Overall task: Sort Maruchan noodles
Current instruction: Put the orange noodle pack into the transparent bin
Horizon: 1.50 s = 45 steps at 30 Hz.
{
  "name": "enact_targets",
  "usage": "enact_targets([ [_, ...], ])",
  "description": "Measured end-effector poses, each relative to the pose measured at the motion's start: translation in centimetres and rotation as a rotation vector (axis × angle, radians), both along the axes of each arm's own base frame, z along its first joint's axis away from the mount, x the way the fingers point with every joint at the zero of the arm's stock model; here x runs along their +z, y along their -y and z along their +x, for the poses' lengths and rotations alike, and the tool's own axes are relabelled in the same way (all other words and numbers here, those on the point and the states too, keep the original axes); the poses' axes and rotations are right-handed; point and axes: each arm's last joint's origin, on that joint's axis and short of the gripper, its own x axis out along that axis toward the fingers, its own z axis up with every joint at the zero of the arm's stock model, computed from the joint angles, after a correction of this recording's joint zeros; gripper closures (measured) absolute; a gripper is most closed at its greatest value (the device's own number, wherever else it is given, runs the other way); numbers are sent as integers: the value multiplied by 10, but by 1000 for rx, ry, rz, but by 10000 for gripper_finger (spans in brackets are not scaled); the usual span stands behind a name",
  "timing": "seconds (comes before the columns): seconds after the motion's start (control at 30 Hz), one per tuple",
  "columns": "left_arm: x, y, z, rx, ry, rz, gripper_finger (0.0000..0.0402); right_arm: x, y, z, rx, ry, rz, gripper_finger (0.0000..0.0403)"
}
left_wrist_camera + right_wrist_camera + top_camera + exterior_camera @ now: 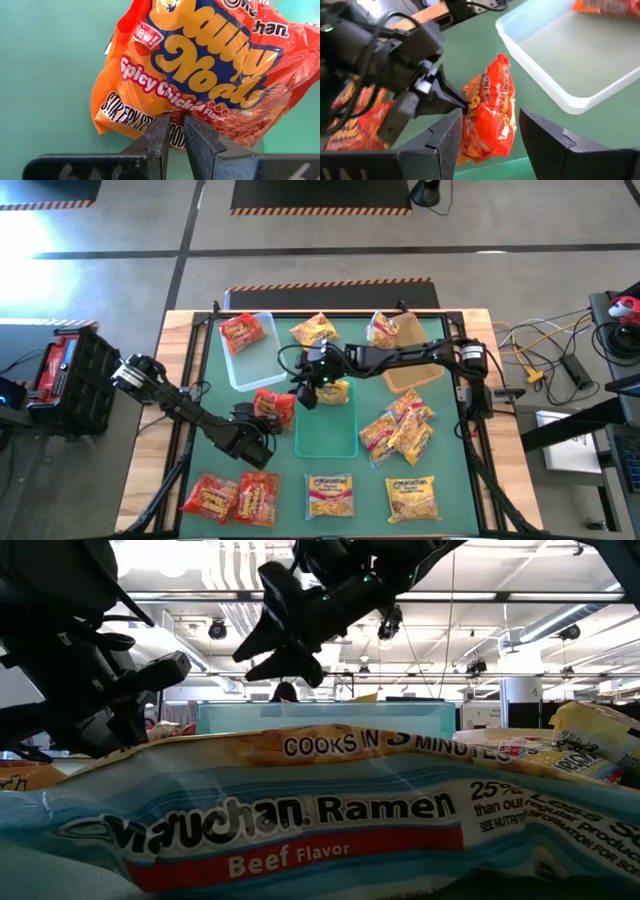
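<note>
My left gripper [262, 423] is shut on a red-orange Maruchan noodles packet [274, 405] left of the teal bin [326, 442]. The right wrist view shows that packet [490, 115] standing on edge. My right gripper [312, 380] hovers open over the teal bin's far end, nothing between its fingers [447, 145]. Beside it a yellow packet [336, 391] lies in the bin. In the low view the right gripper [285, 635] hangs above the bin [330, 716]. My left gripper pinches the red-orange packet's edge [175, 120], by the printed flavour line, between its two fingers. The fingers [159, 135] come slanting down from the table's near left. The packet stands tilted beyond them; whether its lower end rests on the mat I cannot tell.
A clear bin [262, 362] at the far left holds a red packet [242, 331]; a tan bin [415, 372] stands far right. Loose packets lie at the far edge [313, 330], in a pile at right [400, 430] and along the near edge [330, 495].
</note>
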Motion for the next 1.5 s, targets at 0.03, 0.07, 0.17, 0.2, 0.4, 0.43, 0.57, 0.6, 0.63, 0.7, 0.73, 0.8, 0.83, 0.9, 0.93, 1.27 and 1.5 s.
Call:
enact_targets([
  [0.03, 0, 0, 0, 0, 0, 0, 361, -5, 0, 2, -7, -13, 11, 218],
  [0.07, -1, 0, 0, 0, -2, 0, 361, -9, 0, 5, -13, -17, 22, 218],
  [0.17, -1, 0, -1, 1, -3, -2, 361, -25, -2, 13, -17, -53, 59, 218],
  [0.2, -1, 0, -1, 1, -4, -2, 361, -28, -2, 17, -21, -61, 68, 218],
  [0.4, -2, -1, -2, 0, -4, -3, 361, -32, -3, 31, 9, -107, 45, 218],
  [0.43, -2, -1, -2, 0, -4, -3, 361, -34, -2, 34, 16, -128, 38, 218],
  [0.57, -3, -1, -3, -1, -6, -3, 361, -40, -2, 46, 45, -241, 16, 218],
  [0.6, -4, -1, -3, -1, -6, -4, 361, -40, -2, 49, 54, -260, 8, 218],
  [0.63, -4, -1, -3, -1, -6, -4, 361, -40, -2, 51, 63, -285, 4, 218],
  [0.7, -4, -2, -3, -1, -7, -3, 361, -40, -3, 58, 82, -312, -10, 218],
  [0.73, -4, -2, -3, -1, -7, -3, 361, -40, -3, 60, 87, -328, -12, 218],
  [0.8, -5, -2, -4, -1, -8, -3, 361, -40, -4, 66, 100, -348, -19, 218],
  [0.83, -5, -2, -4, -1, -8, -3, 361, -39, -4, 68, 104, -351, -18, 218],
  [0.9, -5, -2, -4, -1, -8, -3, 361, -39, -6, 72, 130, -353, -3, 218],
  [0.93, -5, -2, -4, -1, -8, -3, 361, -39, -6, 74, 144, -351, 3, 218],
  [1.27, -5, -2, -4, -1, -5, 6, 361, -42, -9, 77, 172, -354, 5, 255],
  [1.5, -3, 0, -2, -8, 12, 21, 361, -42, -10, 77, 184, -352, 11, 328],
])
